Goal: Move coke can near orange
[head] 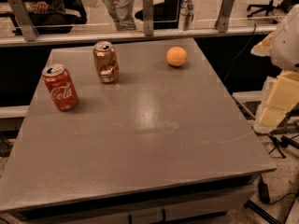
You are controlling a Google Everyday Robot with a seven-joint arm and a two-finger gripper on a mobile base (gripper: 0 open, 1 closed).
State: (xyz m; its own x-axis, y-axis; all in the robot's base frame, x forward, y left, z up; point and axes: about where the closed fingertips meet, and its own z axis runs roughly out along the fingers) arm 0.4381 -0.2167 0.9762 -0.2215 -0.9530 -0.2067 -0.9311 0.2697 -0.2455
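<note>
As I'm viewing it, coke can (60,87): standing upright by the left edge of the grey table (154,139), well apart from the orange.
orange (176,56): sitting near the far right corner.
copper can (106,62): standing between them, nearer the coke can.
gripper: partly showing at the right edge of the frame; it's open.
</note>
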